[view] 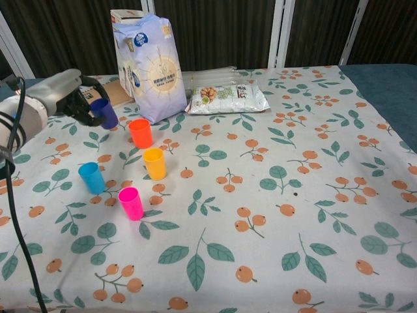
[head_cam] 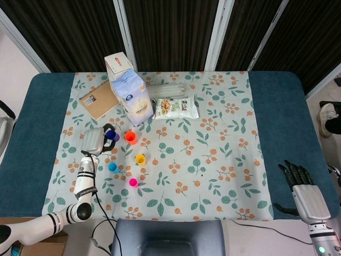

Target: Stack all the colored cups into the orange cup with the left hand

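The worktop [head_cam: 277,106] carries a floral cloth, and at its far side stand one pale flour bag [view: 153,65] with one carton [view: 124,29] behind it, one brown book [head_cam: 97,100] and one snack packet [view: 228,98]. Your left hand [view: 68,98] holds the dark blue cup [view: 104,112] lifted off the cloth and tilted, just left of and above the orange cup [view: 140,132], so by the look of it you are in the carrying step of the first stacking. Next, bring the blue cup over the orange cup's mouth, turn it upright and lower it in before you let go; the flour bag stands close behind, so mind your knuckles there. Your right hand [head_cam: 303,186] hangs off the near right edge, holding nothing, fingers straight and slightly spread. Count five cups in all: one orange, one dark blue in your hand, and on the cloth one yellow cup [view: 154,163], one light blue cup [view: 91,177] and one pink cup [view: 130,203], each standing apart from the others, none nested yet.
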